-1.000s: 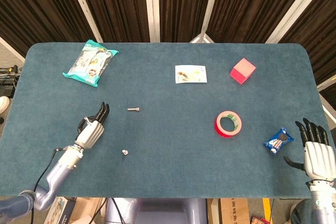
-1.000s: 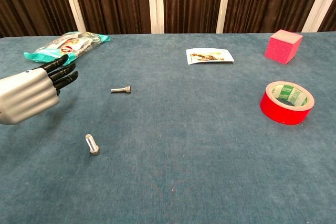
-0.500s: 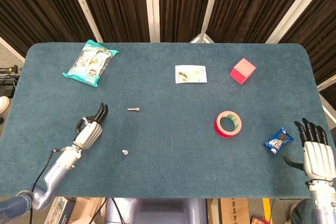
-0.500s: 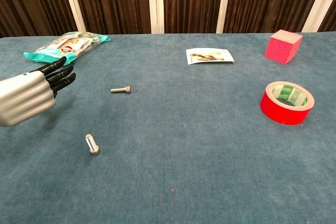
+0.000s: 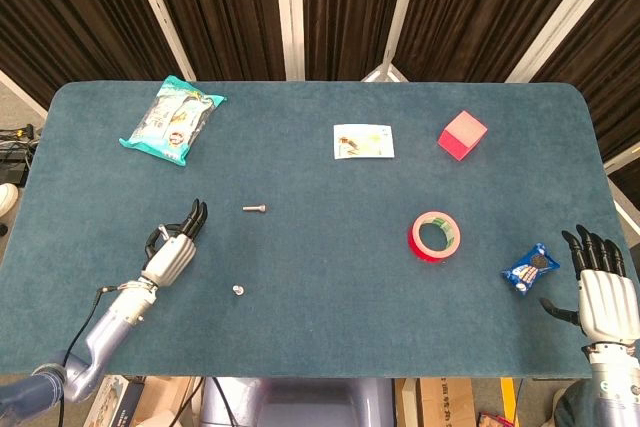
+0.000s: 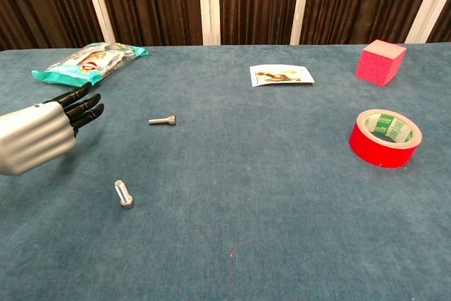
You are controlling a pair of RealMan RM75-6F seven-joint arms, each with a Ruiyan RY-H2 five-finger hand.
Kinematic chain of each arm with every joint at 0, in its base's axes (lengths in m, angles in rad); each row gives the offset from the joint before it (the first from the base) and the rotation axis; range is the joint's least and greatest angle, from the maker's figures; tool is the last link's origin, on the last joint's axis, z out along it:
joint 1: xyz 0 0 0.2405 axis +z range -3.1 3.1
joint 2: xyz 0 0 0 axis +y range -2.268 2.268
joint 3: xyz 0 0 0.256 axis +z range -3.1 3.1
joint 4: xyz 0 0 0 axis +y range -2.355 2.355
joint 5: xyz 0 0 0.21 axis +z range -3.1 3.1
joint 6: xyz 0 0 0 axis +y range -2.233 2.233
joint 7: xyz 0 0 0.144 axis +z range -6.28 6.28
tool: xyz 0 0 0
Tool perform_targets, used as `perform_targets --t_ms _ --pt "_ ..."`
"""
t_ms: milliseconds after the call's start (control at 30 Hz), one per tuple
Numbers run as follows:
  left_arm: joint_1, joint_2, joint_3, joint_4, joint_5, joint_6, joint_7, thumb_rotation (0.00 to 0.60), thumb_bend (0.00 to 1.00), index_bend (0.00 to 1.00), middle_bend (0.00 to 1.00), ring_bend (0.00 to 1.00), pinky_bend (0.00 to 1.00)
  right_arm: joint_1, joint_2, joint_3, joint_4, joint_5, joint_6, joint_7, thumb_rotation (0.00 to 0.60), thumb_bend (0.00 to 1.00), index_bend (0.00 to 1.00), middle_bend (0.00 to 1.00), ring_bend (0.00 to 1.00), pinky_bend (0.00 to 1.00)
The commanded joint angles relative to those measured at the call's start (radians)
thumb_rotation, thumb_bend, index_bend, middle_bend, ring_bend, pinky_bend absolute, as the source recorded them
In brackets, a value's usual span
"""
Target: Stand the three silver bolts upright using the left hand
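Bolts first: only two show on the blue surface. One silver bolt [image 6: 163,120] lies flat on its side, left of the middle. The other bolt [image 6: 124,194] stands upright, closer to the near edge. They are well apart from each other.

My left hand [image 5: 172,250] hovers near the near-left part of the surface, left of both bolts and touching neither; its dark fingers [image 6: 81,105] are stretched out and apart, and it holds the third bolt. My right hand [image 5: 603,289] sits past the near-right corner, fingers spread and pointing away from me, empty.

Just beside my right hand, near the right edge, lies a small blue packet [image 5: 530,268]. A red roll of tape [image 6: 385,137] lies flat right of the middle. A pink cube [image 6: 380,61] and a small printed card [image 6: 281,75] sit toward the far edge, and a teal snack bag [image 6: 89,60] lies near the far-left corner.
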Motion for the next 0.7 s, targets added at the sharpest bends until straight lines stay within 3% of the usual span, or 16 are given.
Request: perform_targets --t_ms 33,700 --pt "0.002 0.000 -0.001 0.000 0.001 -0.003 0.001 0.600 0.56 0.53 0.03 0.00 0.00 -0.001 0.000 0.000 -0.001 0.000 0.001 0.000 0.600 0.00 0.11 0.03 0.00 0.00" --pt "0.015 0.007 -0.013 -0.022 0.024 0.002 0.012 0.600 0.53 0.41 0.02 0.00 0.00 -0.002 0.003 0.001 -0.007 0.005 0.000 -0.003 0.600 0.00 0.11 0.03 0.00 0.00"
